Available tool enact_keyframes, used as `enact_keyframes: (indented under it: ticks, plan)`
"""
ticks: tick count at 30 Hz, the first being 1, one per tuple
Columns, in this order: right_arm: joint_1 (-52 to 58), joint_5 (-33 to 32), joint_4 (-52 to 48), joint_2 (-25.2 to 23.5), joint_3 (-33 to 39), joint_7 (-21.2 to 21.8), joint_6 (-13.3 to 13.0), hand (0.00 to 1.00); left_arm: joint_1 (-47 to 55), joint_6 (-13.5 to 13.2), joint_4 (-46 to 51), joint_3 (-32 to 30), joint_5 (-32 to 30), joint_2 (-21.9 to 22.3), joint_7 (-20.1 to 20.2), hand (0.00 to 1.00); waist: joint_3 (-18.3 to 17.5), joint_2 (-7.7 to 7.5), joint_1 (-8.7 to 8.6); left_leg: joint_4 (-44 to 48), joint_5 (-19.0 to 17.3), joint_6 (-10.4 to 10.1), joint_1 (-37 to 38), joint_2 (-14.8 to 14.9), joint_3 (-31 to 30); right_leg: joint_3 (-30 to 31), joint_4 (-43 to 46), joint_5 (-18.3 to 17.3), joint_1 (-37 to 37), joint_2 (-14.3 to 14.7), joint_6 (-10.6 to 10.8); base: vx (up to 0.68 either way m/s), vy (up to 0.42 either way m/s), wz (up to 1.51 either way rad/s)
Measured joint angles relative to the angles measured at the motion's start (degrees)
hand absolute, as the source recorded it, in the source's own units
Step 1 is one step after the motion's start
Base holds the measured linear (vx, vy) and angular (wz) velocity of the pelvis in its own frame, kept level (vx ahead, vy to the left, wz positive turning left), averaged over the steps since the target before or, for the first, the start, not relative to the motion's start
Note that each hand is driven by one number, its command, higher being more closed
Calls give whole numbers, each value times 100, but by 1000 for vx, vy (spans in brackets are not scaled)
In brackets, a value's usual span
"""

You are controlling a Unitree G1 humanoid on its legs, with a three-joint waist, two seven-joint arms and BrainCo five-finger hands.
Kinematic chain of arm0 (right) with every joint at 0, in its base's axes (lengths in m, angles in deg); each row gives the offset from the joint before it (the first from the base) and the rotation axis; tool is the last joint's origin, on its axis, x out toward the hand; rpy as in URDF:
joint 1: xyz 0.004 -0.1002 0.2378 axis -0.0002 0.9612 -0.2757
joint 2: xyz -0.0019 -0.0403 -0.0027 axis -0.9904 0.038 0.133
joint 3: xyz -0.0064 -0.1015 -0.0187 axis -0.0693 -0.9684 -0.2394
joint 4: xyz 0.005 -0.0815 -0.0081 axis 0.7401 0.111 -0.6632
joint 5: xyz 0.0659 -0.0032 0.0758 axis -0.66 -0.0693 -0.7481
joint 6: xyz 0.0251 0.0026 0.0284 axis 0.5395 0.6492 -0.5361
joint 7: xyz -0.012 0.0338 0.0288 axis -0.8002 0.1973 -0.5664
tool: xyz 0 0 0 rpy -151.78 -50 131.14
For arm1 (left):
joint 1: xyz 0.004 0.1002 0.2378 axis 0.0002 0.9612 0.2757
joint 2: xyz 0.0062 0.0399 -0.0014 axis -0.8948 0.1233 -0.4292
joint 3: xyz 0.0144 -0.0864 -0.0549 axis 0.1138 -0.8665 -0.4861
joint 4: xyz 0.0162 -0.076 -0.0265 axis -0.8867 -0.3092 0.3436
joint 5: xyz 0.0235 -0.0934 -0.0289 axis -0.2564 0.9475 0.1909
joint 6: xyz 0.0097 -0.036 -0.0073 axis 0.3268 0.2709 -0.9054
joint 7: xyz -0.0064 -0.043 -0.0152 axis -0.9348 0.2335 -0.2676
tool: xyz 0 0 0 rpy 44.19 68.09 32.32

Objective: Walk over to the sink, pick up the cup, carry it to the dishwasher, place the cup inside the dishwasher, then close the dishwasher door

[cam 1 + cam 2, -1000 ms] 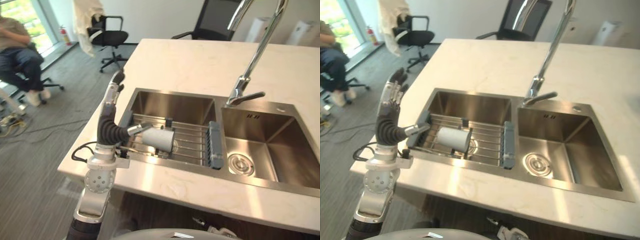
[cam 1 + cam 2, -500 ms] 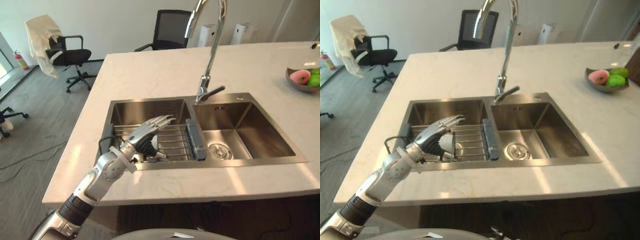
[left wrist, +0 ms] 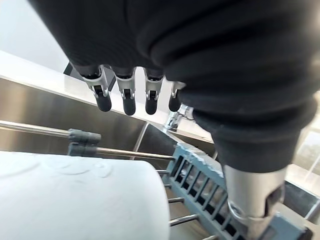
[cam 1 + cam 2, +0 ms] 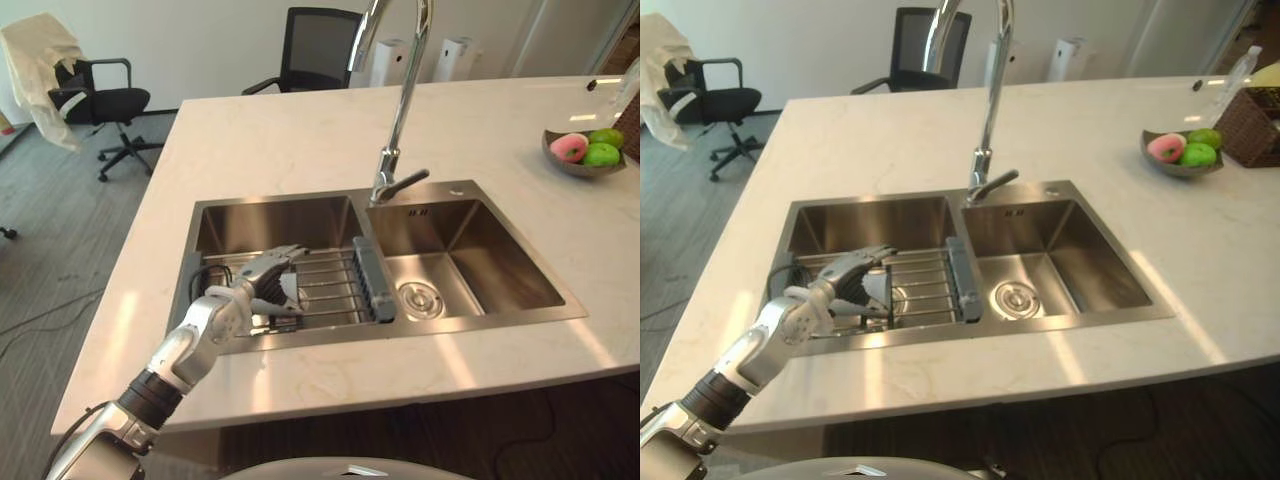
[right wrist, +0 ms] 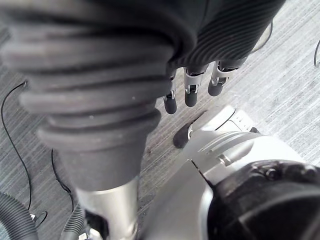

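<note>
A white cup [image 4: 878, 290] lies on its side on the wire rack [image 4: 330, 290] in the left basin of the steel sink [image 4: 270, 215]. My left hand [image 4: 255, 285] reaches into that basin from the near left and hovers over the cup, open. In the left wrist view its fingers [image 3: 125, 95] stretch out above the cup [image 3: 75, 200], and the thumb [image 3: 252, 200] stands apart on the far side. The fingers are not closed on the cup. My right hand [image 5: 190, 92] hangs open over the carpeted floor.
A tall faucet [image 4: 400, 120] rises behind the divider between the two basins. The rack ends in a blue-grey handle [image 4: 370, 280]. A fruit bowl [image 4: 580, 155] and a wicker basket [image 4: 1252, 125] sit on the counter's far right. Office chairs [image 4: 100, 90] stand beyond the counter.
The camera has swung right and now faces the sink squarely. My left hand has dropped from upright beside the sink's left edge into the basin, onto the cup.
</note>
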Motion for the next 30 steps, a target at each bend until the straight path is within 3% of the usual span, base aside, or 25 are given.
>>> enact_keyframes:
  ticks: [7,20,27,28,30]
  plan:
    - [-2,-47,-42,6,0,-2,101,0,-39,194,-712,11,-442,32,-7,0,1,8,-80,0,-15,3,10,5,26,-4,-16,6,4,-1,-7,-16,-19,-1]
    - [7,-42,-112,31,1,6,276,0,-27,193,-1063,11,-605,22,260,0,6,38,-96,-1,-20,-6,81,16,49,3,-62,12,71,5,-9,-21,-16,-1]
    - [-13,-43,-115,63,-15,43,439,0,5,193,-1102,-12,-1018,29,472,0,2,44,-95,-1,-21,-7,87,19,26,-24,-69,14,110,7,-8,-7,-15,1]
    - [-28,-44,-115,69,-26,45,475,0,1,205,-1186,-32,-1053,40,500,100,0,47,-99,-1,-21,-7,95,20,24,-26,-71,14,120,8,-8,0,0,0]
    - [-28,-44,-115,76,-50,48,488,0,-9,257,-1297,-93,-1054,47,551,100,-15,47,-111,-1,-24,-12,112,22,22,-30,-79,13,139,10,-8,-14,-17,0]
